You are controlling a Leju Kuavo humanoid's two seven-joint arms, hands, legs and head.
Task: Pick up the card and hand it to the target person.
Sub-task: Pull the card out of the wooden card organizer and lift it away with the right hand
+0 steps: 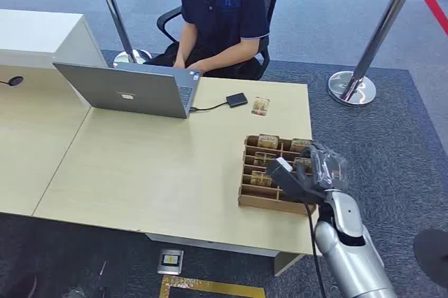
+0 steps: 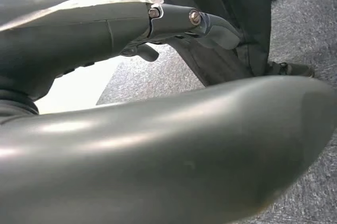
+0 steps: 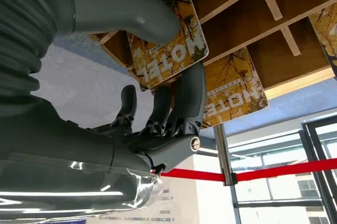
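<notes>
A wooden card box [image 1: 248, 200] with several slots stands at the table's right front, with yellow "HOTEL" cards in it. My right hand [image 1: 304, 175] is over the box's right side. In the right wrist view its thumb [image 3: 131, 11] lies on one face of a card [image 3: 175, 50] and its fingers [image 3: 187, 98] press the other face, so the card is pinched at the box. A second card [image 3: 234, 90] sits just behind it. The person [image 1: 225, 11] sits across the table at a laptop. My left hand [image 2: 119, 34] hangs over the floor, fingers straight, holding nothing.
A grey laptop [image 1: 127, 91] sits at the far left of the table, with a black drive [image 1: 236, 99] on a cable and a loose card [image 1: 260, 106] near the far edge. A chrome stanchion [image 1: 353, 84] with red rope stands right of the table.
</notes>
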